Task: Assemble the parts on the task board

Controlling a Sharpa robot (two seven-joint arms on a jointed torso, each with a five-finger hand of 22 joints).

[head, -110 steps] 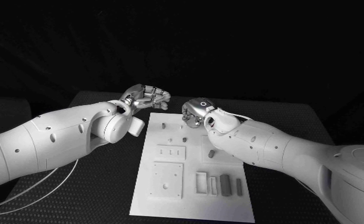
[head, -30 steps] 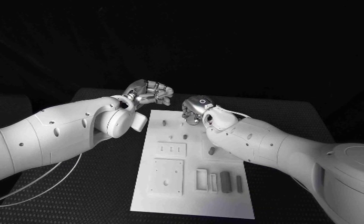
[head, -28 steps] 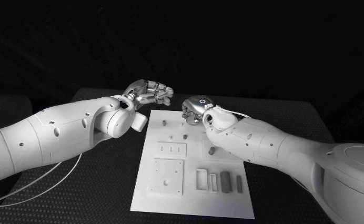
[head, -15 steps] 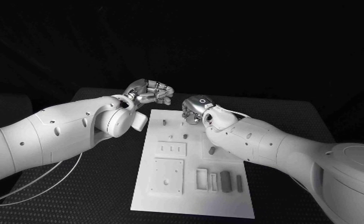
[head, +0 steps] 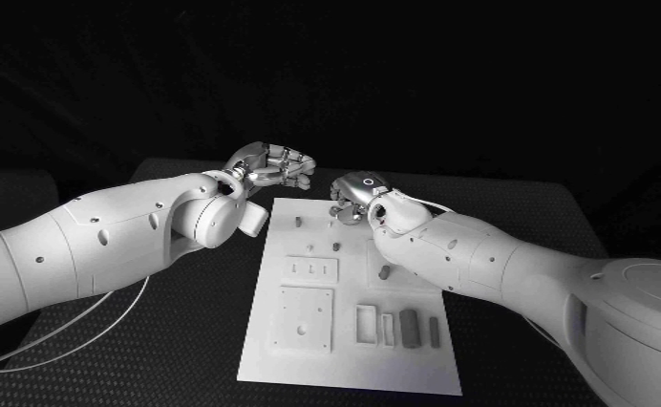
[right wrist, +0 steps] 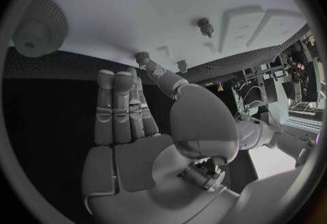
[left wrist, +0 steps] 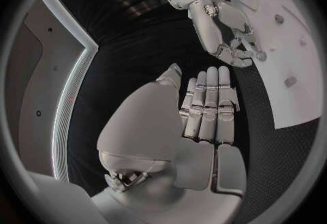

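The white task board (head: 351, 350) lies lengthwise on the black table. Small pegs (head: 296, 223) stand near its far end and dark bars (head: 409, 329) lie near its front. My right hand (head: 351, 199) hovers over the board's far edge. In the right wrist view its fingers (right wrist: 119, 107) reach forward and the thumb tip meets a small knurled part (right wrist: 141, 58) at the board (right wrist: 136, 0); whether it is pinched is unclear. My left hand (head: 273, 166) hangs past the board's far left corner, fingers (left wrist: 207, 104) side by side, nothing seen in them.
A round knurled disc (right wrist: 37, 28) and another peg (right wrist: 204, 26) sit on the board near my right hand. Raised plates (head: 310, 275) and open slots (head: 365, 326) fill the board's middle and front. A white cable (head: 83, 326) trails on the table at the left.
Both hands have barely moved since the earliest frame. Over the last second my right hand opened slightly.
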